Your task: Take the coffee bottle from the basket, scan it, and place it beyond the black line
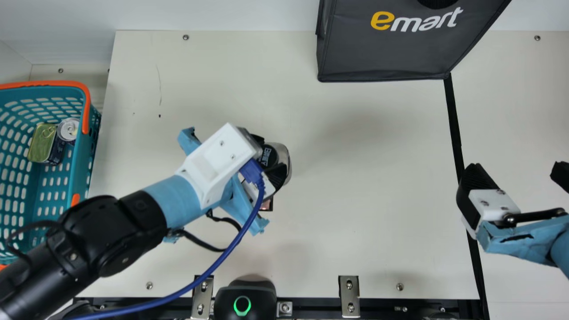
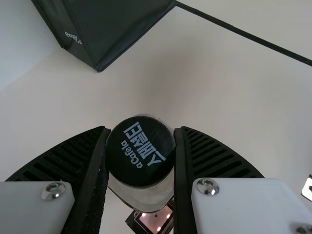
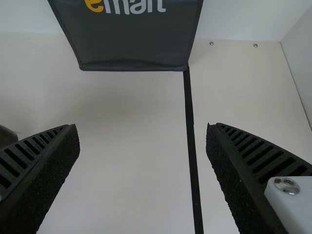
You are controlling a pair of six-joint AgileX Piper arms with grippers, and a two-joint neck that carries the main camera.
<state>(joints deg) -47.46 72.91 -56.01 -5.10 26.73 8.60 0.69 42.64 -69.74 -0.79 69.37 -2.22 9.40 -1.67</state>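
Observation:
My left gripper (image 1: 272, 162) is over the middle-left of the table in the main view, shut on the coffee bottle (image 1: 285, 165). In the left wrist view the black cap of the coffee bottle (image 2: 140, 151) sits between both fingers of the left gripper (image 2: 140, 153). Part of a small dark device with a lit window (image 2: 155, 220) shows just past the bottle. My right gripper (image 1: 518, 175) stands open at the right, by the black line (image 1: 454, 120); in the right wrist view the right gripper (image 3: 143, 141) has nothing between its fingers.
The teal basket (image 1: 80, 164) at the left holds a flat tin (image 1: 42, 143) and a round can (image 1: 69, 129). A dark bag (image 1: 386, 53) stands at the back, its corner at the black line's far end. A black device with a green ring (image 1: 245, 300) is at the front edge.

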